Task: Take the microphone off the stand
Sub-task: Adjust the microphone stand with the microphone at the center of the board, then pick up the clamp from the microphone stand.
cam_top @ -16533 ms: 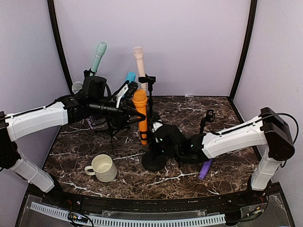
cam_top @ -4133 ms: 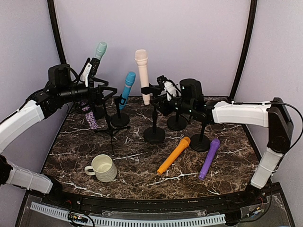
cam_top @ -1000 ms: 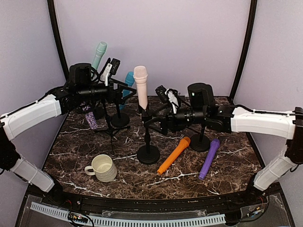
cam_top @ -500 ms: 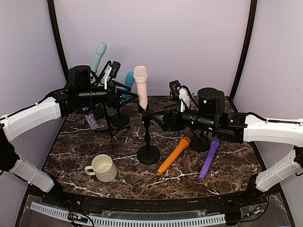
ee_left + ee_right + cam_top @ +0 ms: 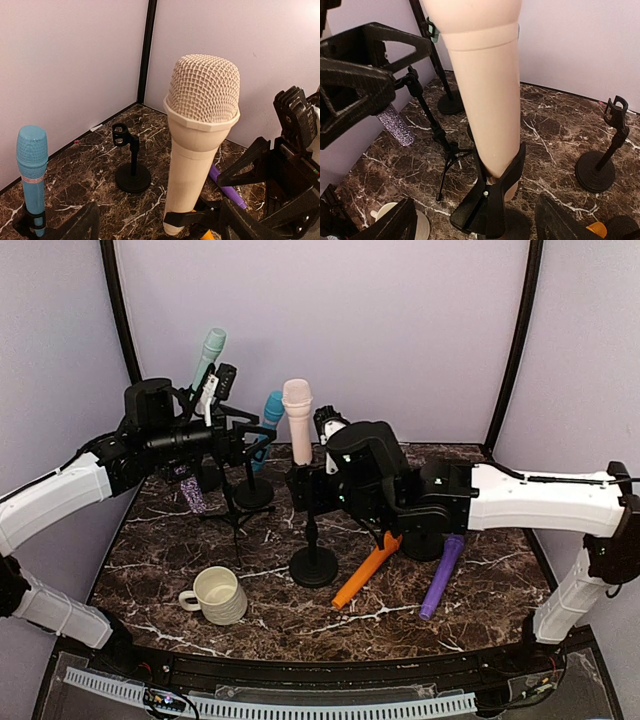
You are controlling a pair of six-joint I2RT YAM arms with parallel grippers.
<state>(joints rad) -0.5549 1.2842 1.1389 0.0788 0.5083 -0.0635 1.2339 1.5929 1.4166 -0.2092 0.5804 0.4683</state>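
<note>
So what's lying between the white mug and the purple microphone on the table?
In the overhead view: the black round stand base holding the beige microphone, then the orange microphone lying flat.

left arm (image 5: 60, 490): raised, jaws spread wide | right arm (image 5: 540, 495): stretched leftward, jaws spread wide
</note>
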